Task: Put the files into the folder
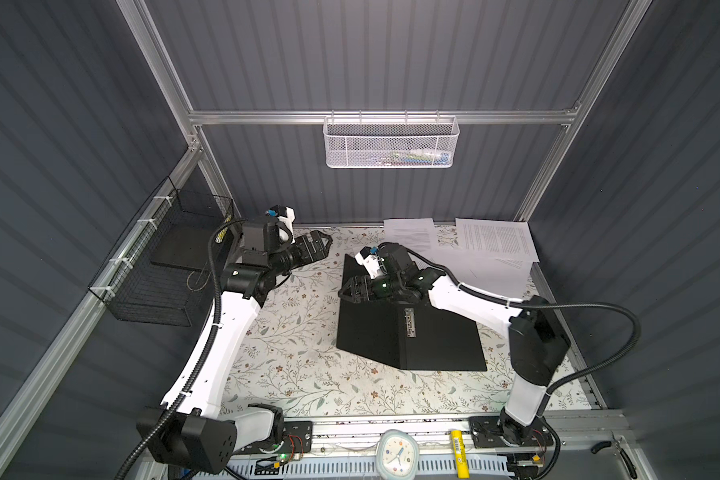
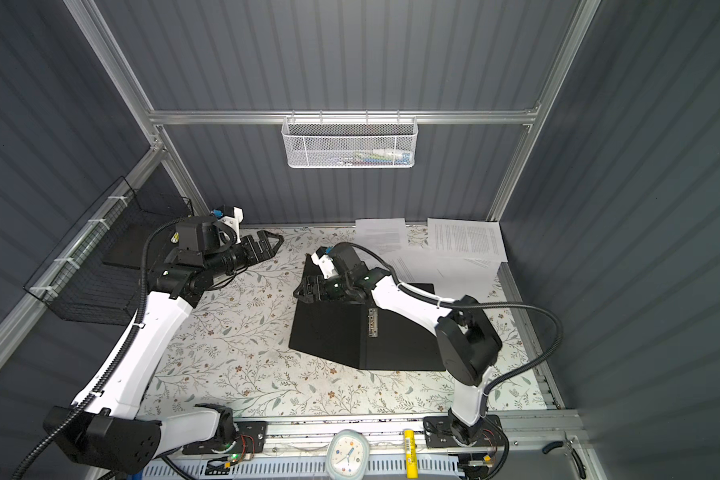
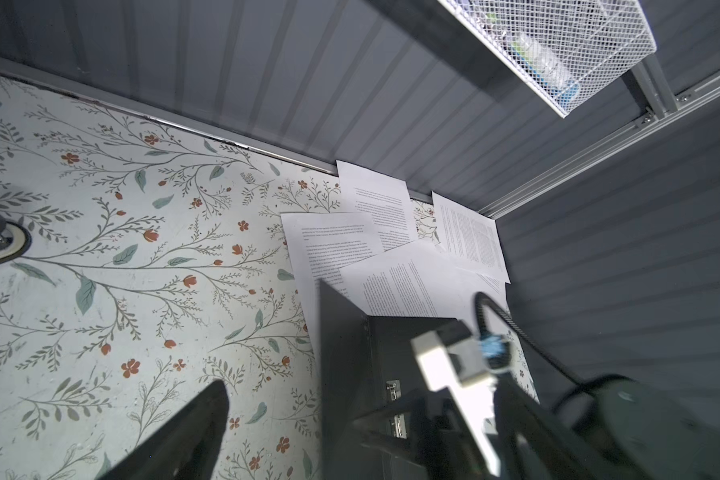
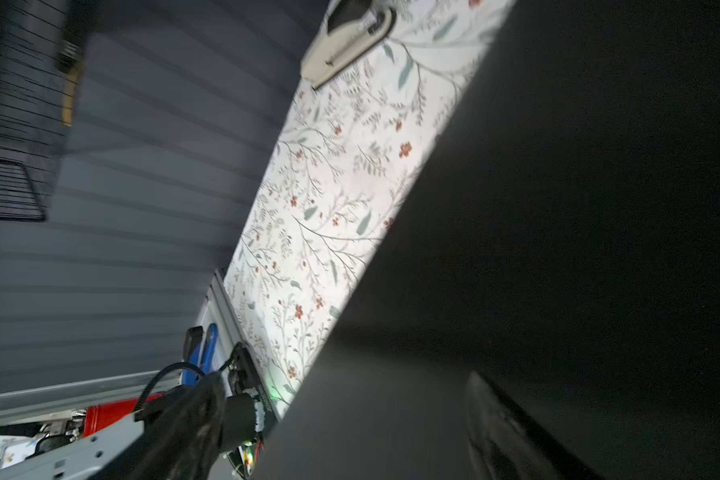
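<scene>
On my floral-patterned worktop the black open folder lies spine front-to-back, left cover tilted up; left gripper and right gripper both gape.

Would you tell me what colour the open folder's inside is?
The folder is black inside, shown best in a top view.

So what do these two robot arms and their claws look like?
The left arm and right arm have white shells between black joints. A ribbed black cable runs along each, fastened with white ties. The left gripper and right gripper are black with triangular, open-frame tips. Each wrist carries a white camera bracket with a blue plug.
</scene>
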Tool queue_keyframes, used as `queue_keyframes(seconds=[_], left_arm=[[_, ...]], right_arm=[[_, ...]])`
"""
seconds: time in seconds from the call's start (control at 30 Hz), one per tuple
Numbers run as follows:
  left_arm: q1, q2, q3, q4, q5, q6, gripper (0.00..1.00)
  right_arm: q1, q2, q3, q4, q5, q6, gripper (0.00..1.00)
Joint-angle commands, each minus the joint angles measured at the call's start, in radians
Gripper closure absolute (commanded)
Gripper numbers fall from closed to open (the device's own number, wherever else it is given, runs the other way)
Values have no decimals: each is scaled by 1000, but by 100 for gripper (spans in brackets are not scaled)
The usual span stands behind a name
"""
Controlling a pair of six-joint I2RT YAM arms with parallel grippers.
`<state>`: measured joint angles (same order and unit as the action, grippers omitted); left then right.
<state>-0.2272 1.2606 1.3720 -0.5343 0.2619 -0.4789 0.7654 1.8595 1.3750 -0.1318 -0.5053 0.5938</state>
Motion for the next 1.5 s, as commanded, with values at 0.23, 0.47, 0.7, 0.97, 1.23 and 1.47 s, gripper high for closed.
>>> queue_keyframes(seconds=[0.23,0.47,0.7,0.97,1.23,1.47], left_arm=[[-41,148,-19,-9,236,52,0],[-247,311,-155,156,268,-8,0],[-284,421,-280,258,300,-34,0],[-284,457,-390,279,269,-9,0],[-284,468,-464,308,225,-33,0],[-284,482,-522,337,200,-59,0]], right_arm=[[-182,-311,-331,12,-59,-29,9],[-281,-512,-653,13,-54,-18,41],[-294,-516,-783,64,-50,4,67],[-293,-408,-787,129,-56,8,74],[-297,-330,-751,171,-56,13,75],[-313,-276,-732,206,-62,32,78]])
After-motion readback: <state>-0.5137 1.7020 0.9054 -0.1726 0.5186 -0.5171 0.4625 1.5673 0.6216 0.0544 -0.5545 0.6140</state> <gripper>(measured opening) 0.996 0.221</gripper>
